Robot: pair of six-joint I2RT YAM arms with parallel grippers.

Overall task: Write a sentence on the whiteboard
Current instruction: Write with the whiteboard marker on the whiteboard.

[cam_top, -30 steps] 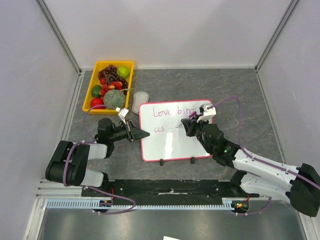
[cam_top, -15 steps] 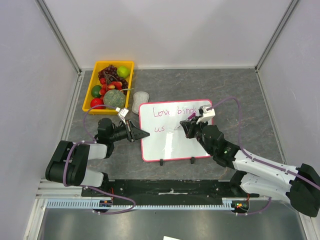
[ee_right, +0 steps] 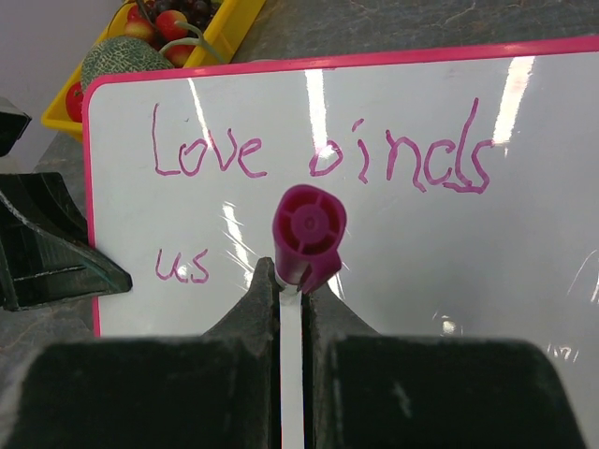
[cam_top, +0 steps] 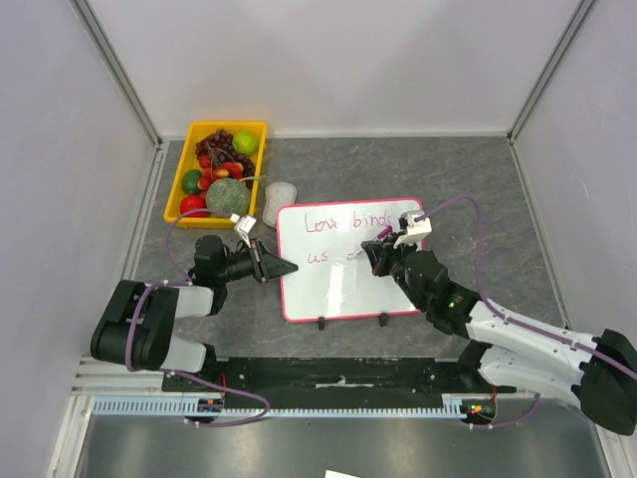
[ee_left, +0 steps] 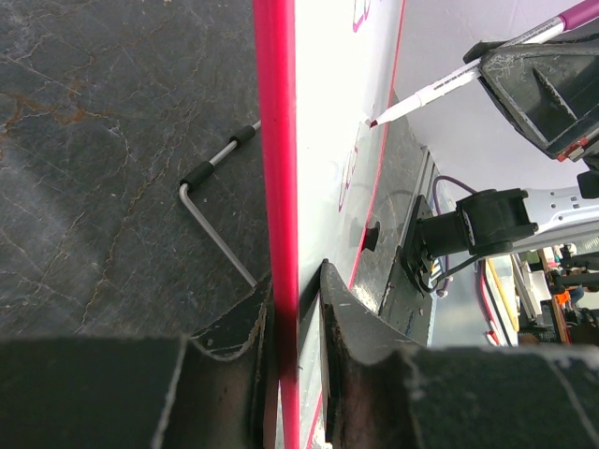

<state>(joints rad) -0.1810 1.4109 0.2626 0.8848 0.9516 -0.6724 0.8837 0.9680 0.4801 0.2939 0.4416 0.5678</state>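
Note:
The whiteboard (cam_top: 338, 294), white with a pink frame, stands propped at a slant on the table between the arms. My left gripper (cam_top: 284, 269) is shut on its left edge; the left wrist view shows the pink frame (ee_left: 276, 187) pinched between the two fingers (ee_left: 342, 327). The sentence (ee_right: 318, 154) reads "Love binds" in pink, with "us" (ee_right: 182, 267) below it. My right gripper (cam_top: 373, 249) is shut on a white marker with a magenta cap (ee_right: 307, 234). The marker (ee_left: 440, 89) has its tip on the board, right of "us".
A yellow tray (cam_top: 179, 189) of fruit stands at the back left, with a grey eraser block (cam_top: 280, 194) beside it. Two small black feet (cam_top: 322, 322) sit on the board's near edge. A bent metal leg (ee_left: 211, 220) shows behind the board.
The right gripper has shifted slightly with the marker, and a short pink stroke now shows right of "us". The left arm has not moved.

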